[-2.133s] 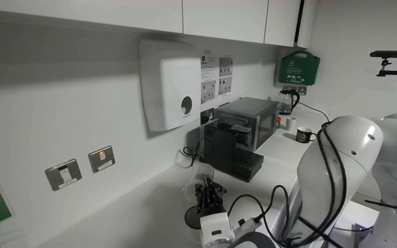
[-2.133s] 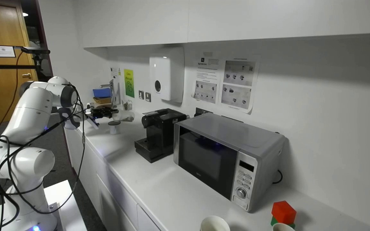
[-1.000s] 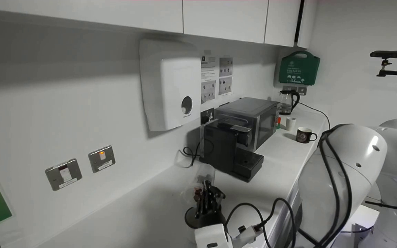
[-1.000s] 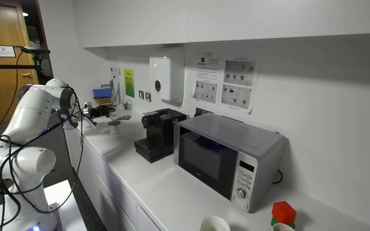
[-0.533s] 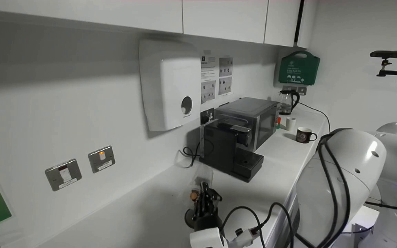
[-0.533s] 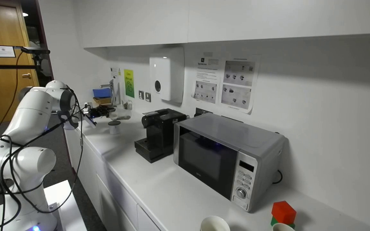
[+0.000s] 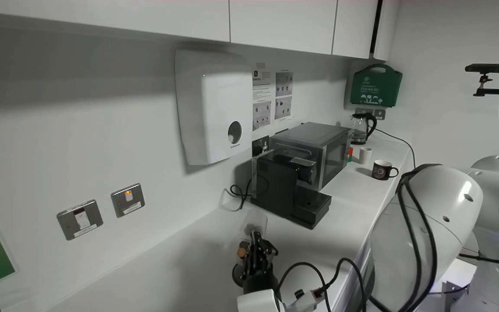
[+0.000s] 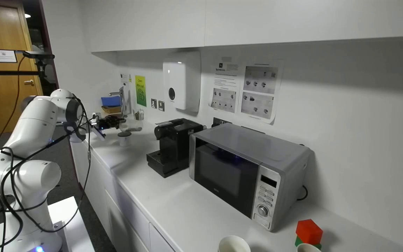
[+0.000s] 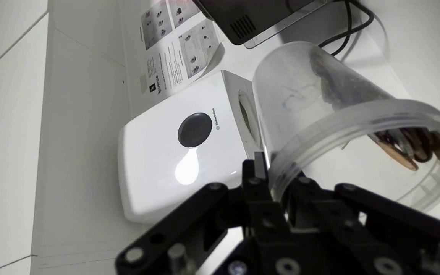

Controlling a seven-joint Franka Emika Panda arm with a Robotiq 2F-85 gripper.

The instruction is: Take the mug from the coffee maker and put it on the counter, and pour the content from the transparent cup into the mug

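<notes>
Left of the coffee maker (image 8: 178, 145) in an exterior view, I have the gripper (image 8: 122, 120) pinching the tilted transparent cup (image 8: 133, 125) by its rim, the mug (image 8: 124, 140) standing on the counter (image 8: 177, 196) close below; just right of the coffee maker sits the microwave (image 8: 245, 171).

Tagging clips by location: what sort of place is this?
Probably a workplace kitchenette: a microwave and coffee maker on the counter, plus a first aid kit on the wall.
</notes>
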